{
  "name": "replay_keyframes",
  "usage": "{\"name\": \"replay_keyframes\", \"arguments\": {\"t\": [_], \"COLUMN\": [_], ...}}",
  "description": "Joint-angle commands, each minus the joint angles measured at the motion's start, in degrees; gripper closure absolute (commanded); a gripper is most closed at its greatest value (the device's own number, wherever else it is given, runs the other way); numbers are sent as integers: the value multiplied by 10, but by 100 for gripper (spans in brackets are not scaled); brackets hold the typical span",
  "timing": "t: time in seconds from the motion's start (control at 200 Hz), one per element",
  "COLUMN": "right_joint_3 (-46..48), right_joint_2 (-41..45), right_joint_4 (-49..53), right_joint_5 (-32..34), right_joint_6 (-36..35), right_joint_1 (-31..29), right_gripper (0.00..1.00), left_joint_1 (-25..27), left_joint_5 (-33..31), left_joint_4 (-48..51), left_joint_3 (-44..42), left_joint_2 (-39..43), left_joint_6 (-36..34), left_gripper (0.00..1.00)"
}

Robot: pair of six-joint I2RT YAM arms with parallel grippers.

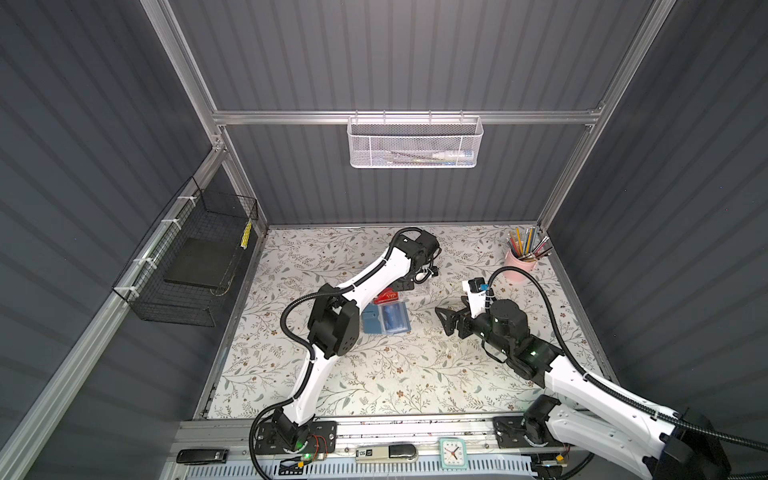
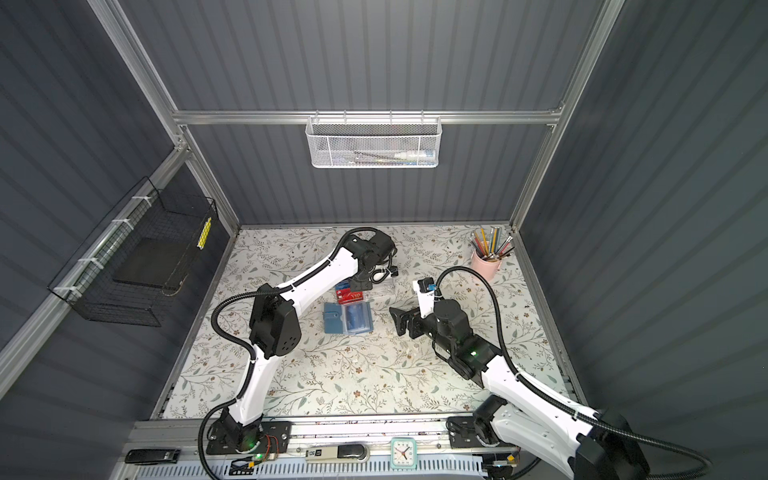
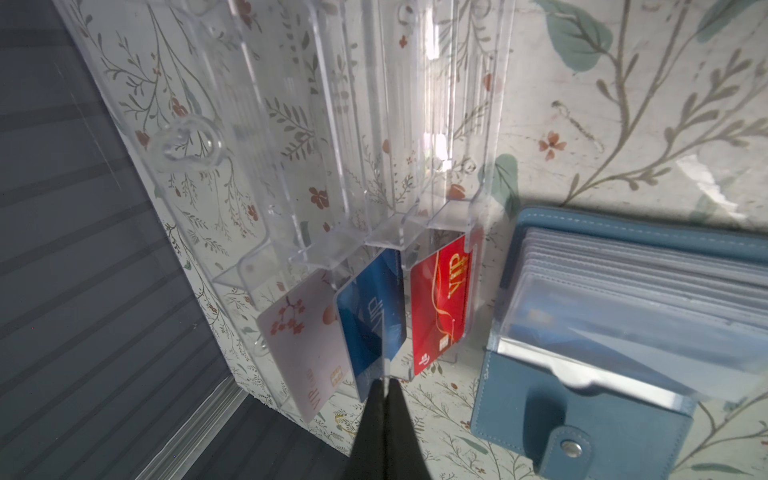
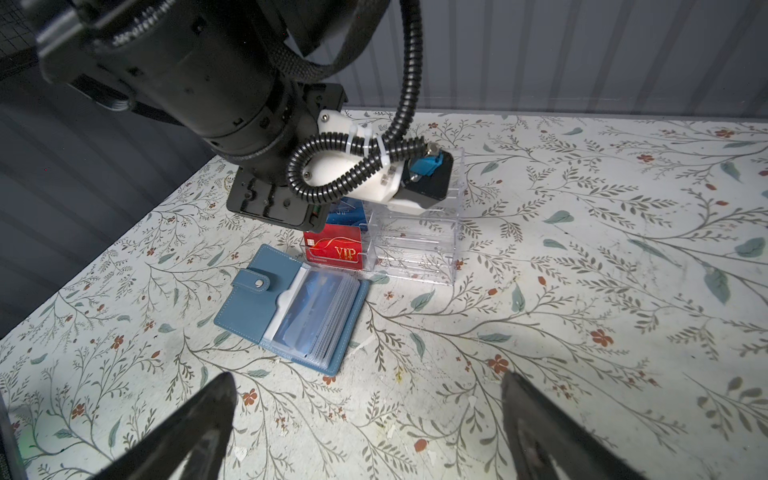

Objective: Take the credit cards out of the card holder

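Credit card (image 3: pixel 370 307) in acrylic box (image 3: pixel 291 124) slot

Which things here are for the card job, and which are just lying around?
For the job: card holder, lying open; blue cards in its sleeves; blue card pinched by the left pincer; clear box it stands in; red card and pink card beside it; right pincer, open.
Just lying about: pencil cup, clock, white basket, wire basket.
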State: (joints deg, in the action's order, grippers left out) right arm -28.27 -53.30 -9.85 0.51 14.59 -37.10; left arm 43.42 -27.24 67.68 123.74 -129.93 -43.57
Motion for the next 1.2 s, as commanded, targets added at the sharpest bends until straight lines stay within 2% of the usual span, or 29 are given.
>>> {"name": "replay_keyframes", "arguments": {"t": [0.0,1.196], "right_joint_3": [4,2], "right_joint_2": [-3,-5], "right_joint_4": [-13,-12], "right_joint_5": [-2,-6], "right_joint_6": [3,3], "right_joint_1": [3,4], "right_gripper": [1,1], "left_joint_1": [-2,-16], "left_joint_5": [-1,-8], "left_joint_4": [7,-11], "left_joint_3": [14,-3], "left_joint_2": [-12,-23], "left_joint_6": [-34,-46], "left_gripper": [100,100]}}
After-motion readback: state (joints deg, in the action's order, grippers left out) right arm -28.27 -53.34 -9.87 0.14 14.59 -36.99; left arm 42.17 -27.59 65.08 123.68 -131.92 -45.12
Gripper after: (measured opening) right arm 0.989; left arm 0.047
